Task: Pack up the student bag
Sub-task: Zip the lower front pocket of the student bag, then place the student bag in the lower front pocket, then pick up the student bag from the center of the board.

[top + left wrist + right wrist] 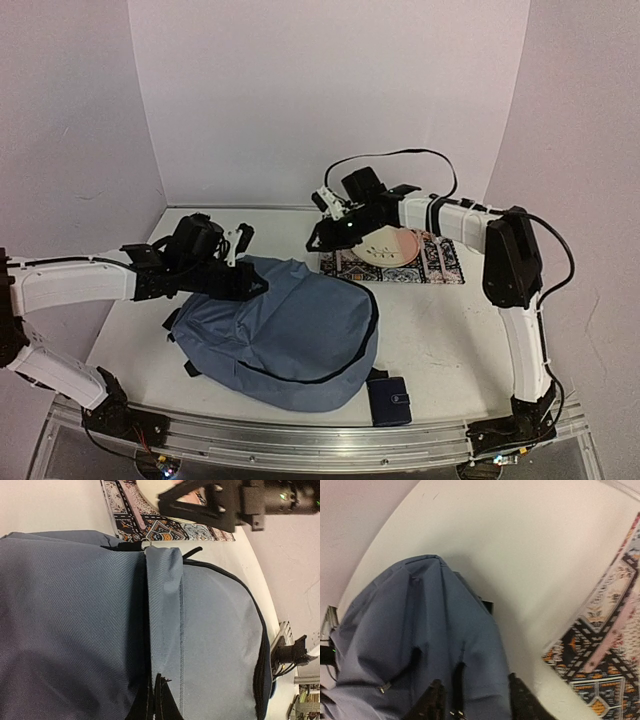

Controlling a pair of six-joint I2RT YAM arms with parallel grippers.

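One student bag [290, 330], slate-blue, is lying across the near-left part of the table [440, 330]. Two grippers are hanging near its far edge: the left gripper [252, 284] is resting on a fabric fold, jaws closed tight, any pinched cloth not discernible; the right gripper [318, 240] is hovering, jaws partway apart and empty, at the left end of a patterned mat [440, 262]. One pink plate [392, 247] is sitting on that mat toward the middle of its far edge; one navy wallet [389, 400] is lying at the near edge beside the bag.
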